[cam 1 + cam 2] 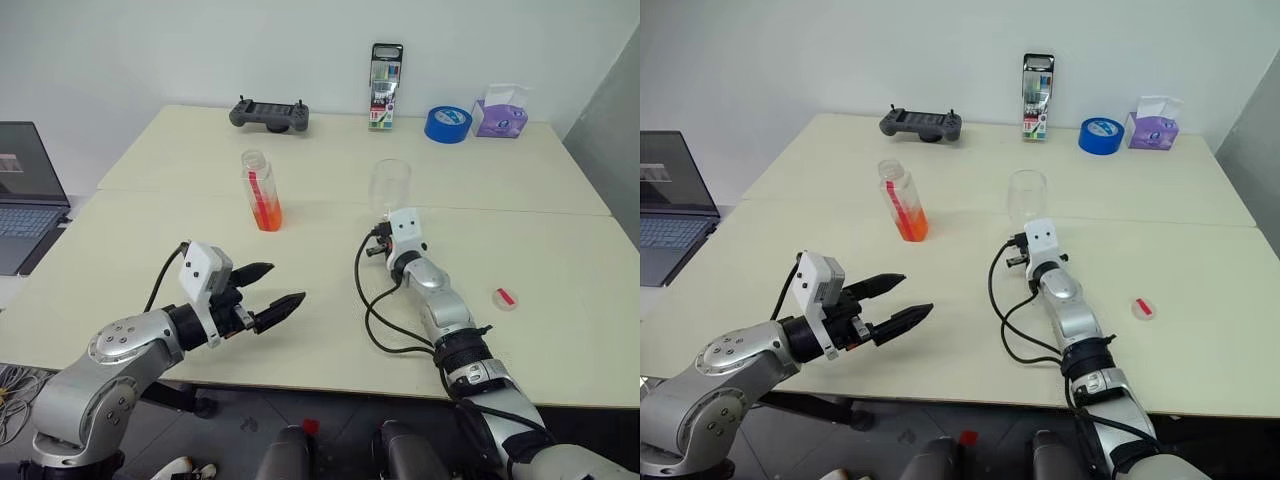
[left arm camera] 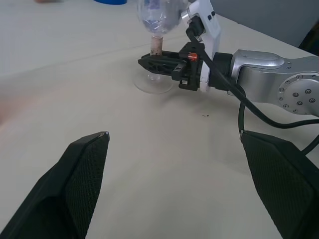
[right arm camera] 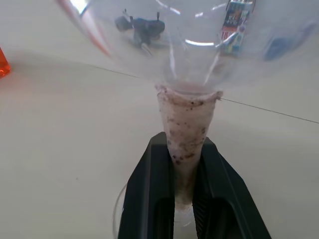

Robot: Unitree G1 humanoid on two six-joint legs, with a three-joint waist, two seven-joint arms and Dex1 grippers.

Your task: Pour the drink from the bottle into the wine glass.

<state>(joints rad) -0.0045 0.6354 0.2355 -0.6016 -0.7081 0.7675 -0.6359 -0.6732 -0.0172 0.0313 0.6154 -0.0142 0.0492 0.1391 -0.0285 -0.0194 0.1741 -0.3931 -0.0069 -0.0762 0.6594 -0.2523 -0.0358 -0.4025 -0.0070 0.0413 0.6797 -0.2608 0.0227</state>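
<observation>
Clear glass meets black plastic at mid-table: my right pincer [image 3: 184, 199] is pressed together on the thin stem of the wine glass [image 1: 389, 186], its fingers clamping either side just above the round foot, which sits on the pale table [image 1: 560, 300]. The glass stands upright, bowl empty.

My left pincer [image 1: 268, 290] hangs spread wide and empty over the near left part of the table, pointing toward the far right.

The bottle [image 1: 261, 190] stands upright to the left of the glass and well apart from it, uncapped as far as I can tell, with the orange-red drink [image 1: 267, 214] filling only its lower part. A small white-and-red piece that may be its cap [image 1: 506, 297] lies far off to the right.

From the open left pincer, the bottle lies farther out and slightly to the right, its long axis vertical. My left arm is plainly the nearer and the free one, so I judge the coming reach belongs to it: forward to the bottle's squarish sides, fingers closing across them from the side.
</observation>
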